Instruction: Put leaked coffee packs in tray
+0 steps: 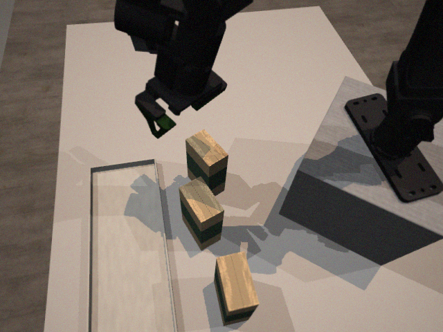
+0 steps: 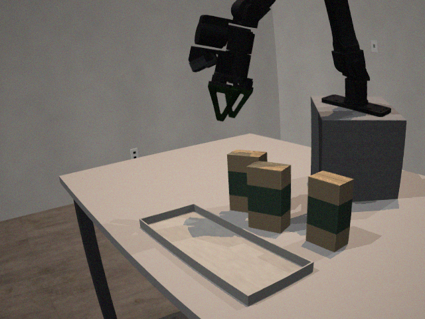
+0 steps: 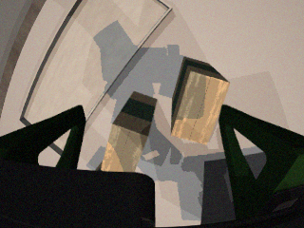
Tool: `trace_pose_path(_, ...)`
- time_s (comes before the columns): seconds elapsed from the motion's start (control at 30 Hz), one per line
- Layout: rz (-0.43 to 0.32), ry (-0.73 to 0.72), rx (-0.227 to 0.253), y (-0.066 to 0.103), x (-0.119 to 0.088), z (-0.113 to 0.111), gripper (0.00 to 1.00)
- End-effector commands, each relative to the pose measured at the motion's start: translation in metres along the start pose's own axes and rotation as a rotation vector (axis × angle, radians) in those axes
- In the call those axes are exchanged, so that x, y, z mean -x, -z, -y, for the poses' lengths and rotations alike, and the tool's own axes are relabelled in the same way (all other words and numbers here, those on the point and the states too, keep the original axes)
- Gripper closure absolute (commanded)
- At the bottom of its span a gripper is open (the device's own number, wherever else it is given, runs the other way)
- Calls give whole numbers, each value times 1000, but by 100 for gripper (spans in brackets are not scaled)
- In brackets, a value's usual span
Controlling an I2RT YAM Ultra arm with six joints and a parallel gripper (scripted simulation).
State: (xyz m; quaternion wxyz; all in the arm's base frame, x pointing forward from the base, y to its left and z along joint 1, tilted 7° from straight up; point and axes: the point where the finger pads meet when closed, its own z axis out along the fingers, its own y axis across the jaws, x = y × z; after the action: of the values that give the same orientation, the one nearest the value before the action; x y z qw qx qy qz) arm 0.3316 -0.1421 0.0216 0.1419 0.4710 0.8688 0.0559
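On the surface (image 2: 144, 178), the empty tray (image 2: 192, 208) lies at 9 o'clock of three upright coffee packs (image 2: 268, 195). Expect light bricks, stiff if sealed; pinch each across its two big flat sides. Your tool (image 2: 229, 103) hangs above, fingers apart, empty.

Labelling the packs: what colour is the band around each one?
Dark green, on tan packs; clearest in the exterior view.
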Motion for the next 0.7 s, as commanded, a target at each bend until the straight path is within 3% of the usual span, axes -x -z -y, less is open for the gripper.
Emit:
trace_pose_path(0.0, -126, -132, -68, -12, -19, 26, 0)
trace_pose_path(0.13, -202, -207, -119, -22, -36, 46, 0)
trace_pose_path(0.3, -229, -233, -137, -26, -42, 52, 0)
trace_pose_path(0.67, -214, -230, -132, -21, -40, 50, 0)
